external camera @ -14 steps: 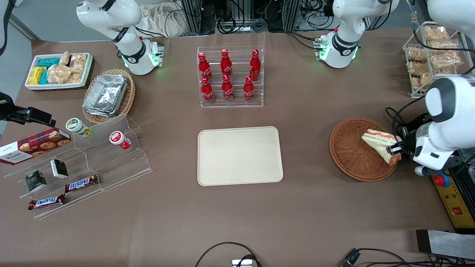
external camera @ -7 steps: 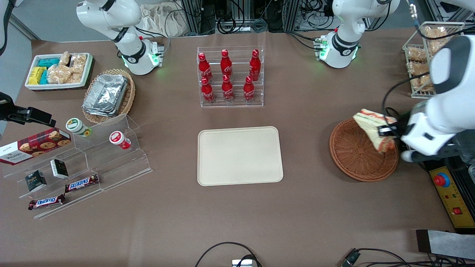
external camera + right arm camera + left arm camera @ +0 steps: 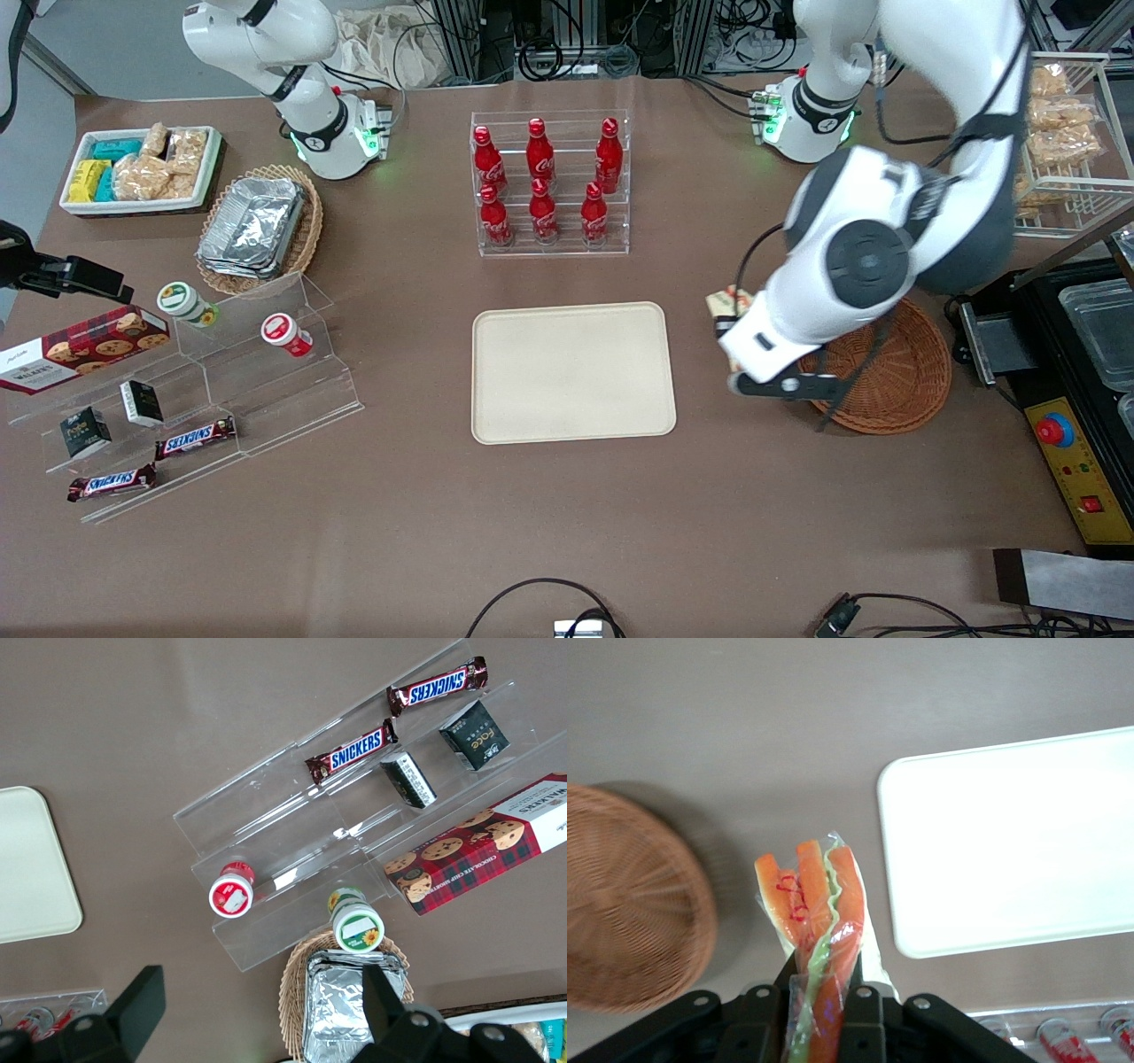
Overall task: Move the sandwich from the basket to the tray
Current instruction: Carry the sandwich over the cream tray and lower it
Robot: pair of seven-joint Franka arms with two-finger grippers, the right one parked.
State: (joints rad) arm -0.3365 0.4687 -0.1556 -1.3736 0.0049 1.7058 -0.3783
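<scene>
My left gripper [image 3: 822, 970] is shut on the sandwich [image 3: 819, 921], a plastic-wrapped wedge with orange and green layers standing up between the jaws. In the front view only a corner of the sandwich [image 3: 726, 305] shows from under the arm's wrist, with the gripper [image 3: 733, 314] just beside it. It hangs above bare table, between the round reddish-brown basket [image 3: 899, 390] and the cream tray [image 3: 571, 372]. Nothing lies in the visible part of the basket [image 3: 629, 912]. The tray [image 3: 1019, 842] is bare.
A clear rack of red bottles [image 3: 551, 182] stands farther from the front camera than the tray. Toward the parked arm's end are a stepped acrylic shelf of snacks [image 3: 177, 390], an oval basket of foil containers [image 3: 257, 226] and a white bin [image 3: 142, 168]. A wire rack [image 3: 1063, 133] and a control box [image 3: 1076, 470] flank the working arm.
The left arm has lifted the sandwich out of the basket and swung it toward the tray. It now hangs over the table between the two.
</scene>
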